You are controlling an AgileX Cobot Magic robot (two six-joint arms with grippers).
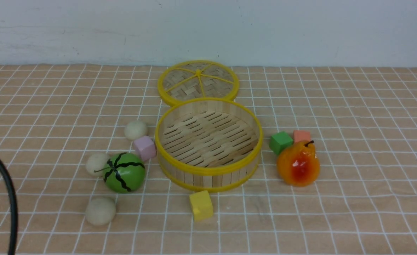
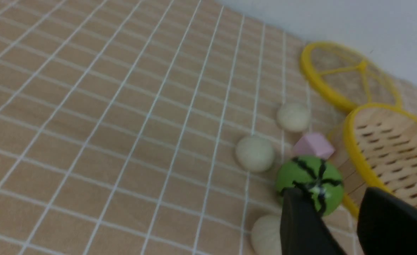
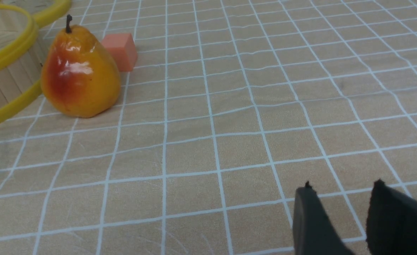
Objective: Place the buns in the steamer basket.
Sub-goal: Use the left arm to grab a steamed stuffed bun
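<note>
The steamer basket [image 1: 208, 171] stands mid-table and holds nothing. Three off-white buns lie left of it: one [image 1: 135, 129] by the pink cube, one [image 1: 97, 164] behind the green watermelon ball [image 1: 124, 172], one [image 1: 100, 210] nearest the front. In the left wrist view the buns [image 2: 293, 117], [image 2: 255, 153], [image 2: 265, 233] and the basket [image 2: 357, 156] show. My left gripper [image 2: 330, 194] is open and holds nothing, left of the front bun and the ball. My right gripper [image 3: 341, 186] is open and holds nothing over bare cloth, right of the pear. Neither gripper shows in the front view.
The flat woven lid [image 1: 198, 83] lies behind the basket. A pink cube [image 1: 144, 147] touches the basket's left side; a yellow cube [image 1: 201, 205] sits in front. A green cube [image 1: 280, 142], an orange cube [image 1: 302, 136] and a pear [image 1: 298, 163] stand to the right. A black cable [image 1: 6, 191] runs at far left.
</note>
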